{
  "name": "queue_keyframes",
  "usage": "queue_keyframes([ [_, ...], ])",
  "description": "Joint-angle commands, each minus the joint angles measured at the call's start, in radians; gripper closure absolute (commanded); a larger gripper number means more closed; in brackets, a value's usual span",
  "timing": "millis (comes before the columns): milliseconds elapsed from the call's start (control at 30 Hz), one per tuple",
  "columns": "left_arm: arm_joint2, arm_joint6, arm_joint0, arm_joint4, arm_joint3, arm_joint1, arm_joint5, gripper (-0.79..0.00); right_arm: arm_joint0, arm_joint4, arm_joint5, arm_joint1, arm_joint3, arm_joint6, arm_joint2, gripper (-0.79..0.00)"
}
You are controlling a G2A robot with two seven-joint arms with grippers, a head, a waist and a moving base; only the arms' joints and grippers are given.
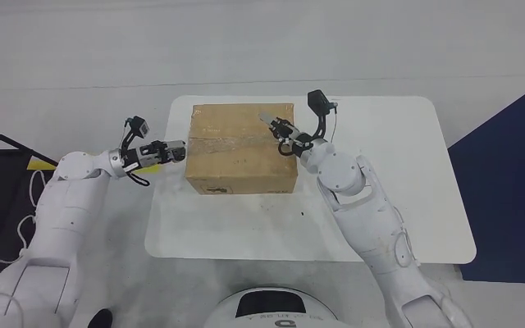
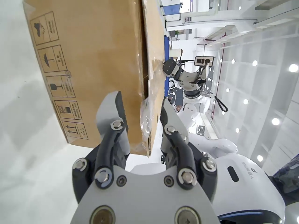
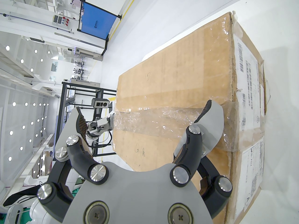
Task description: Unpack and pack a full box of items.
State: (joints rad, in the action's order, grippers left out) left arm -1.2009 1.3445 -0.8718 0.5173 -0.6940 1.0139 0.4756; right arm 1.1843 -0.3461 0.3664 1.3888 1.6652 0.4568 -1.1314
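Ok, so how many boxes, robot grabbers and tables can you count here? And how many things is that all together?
cardboard box: 1
grippers: 2 (left gripper, partly open and closing, and right gripper, open)
table: 1
Total: 4
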Motion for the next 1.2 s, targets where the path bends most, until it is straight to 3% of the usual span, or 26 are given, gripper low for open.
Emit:
queue_keyframes([
  [0,0.007,-0.002,0.009,-0.004,0.007,0.001,0.002,0.0,0.0,0.0,0.0,0.0,0.0,0.0,0.0,-0.785],
  [533,-0.026,-0.064,0.016,-0.102,-0.068,-0.042,0.064,0.0,0.0,0.0,0.0,0.0,0.0,0.0,0.0,-0.785],
  [1167,0.039,-0.092,0.066,-0.156,-0.01,-0.021,0.052,0.0,0.0,0.0,0.0,0.0,0.0,0.0,0.0,-0.785],
])
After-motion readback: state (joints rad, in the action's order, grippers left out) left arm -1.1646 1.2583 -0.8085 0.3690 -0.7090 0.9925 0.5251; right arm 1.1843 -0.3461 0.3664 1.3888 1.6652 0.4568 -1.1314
